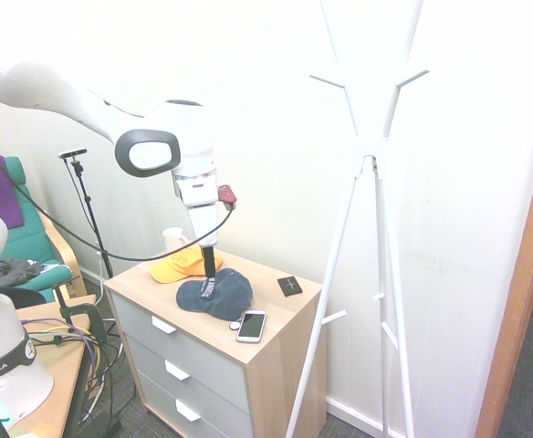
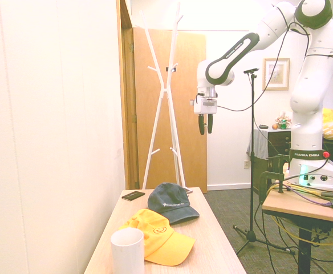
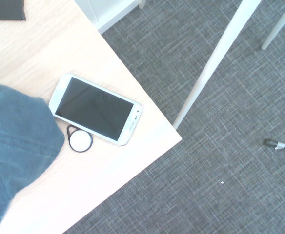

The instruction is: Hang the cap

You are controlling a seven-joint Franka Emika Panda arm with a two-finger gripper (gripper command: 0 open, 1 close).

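Observation:
The cap (image 1: 216, 295) is dark navy with a small white text patch and lies flat on the wooden drawer cabinet (image 1: 268, 339), also seen as cap (image 2: 169, 203) and cap (image 3: 15, 146). My gripper (image 2: 205, 129) hangs in the air above the cabinet, its two dark fingers apart with nothing between them. In the first exterior view the gripper (image 1: 210, 271) lines up just over the cap's back edge. The white coat stand (image 1: 373, 160) rises to the right of the cabinet, against the wall; in the second exterior view the coat stand (image 2: 165, 97) is beyond the cabinet.
An orange-yellow cap (image 1: 182, 265) and a white mug (image 1: 172, 240) sit behind the navy one. A white phone (image 3: 96, 109) and a small round disc (image 3: 80, 141) lie near the cabinet's front corner. A black square (image 1: 289, 286) lies toward the wall. Grey carpet surrounds the stand's legs (image 3: 215, 63).

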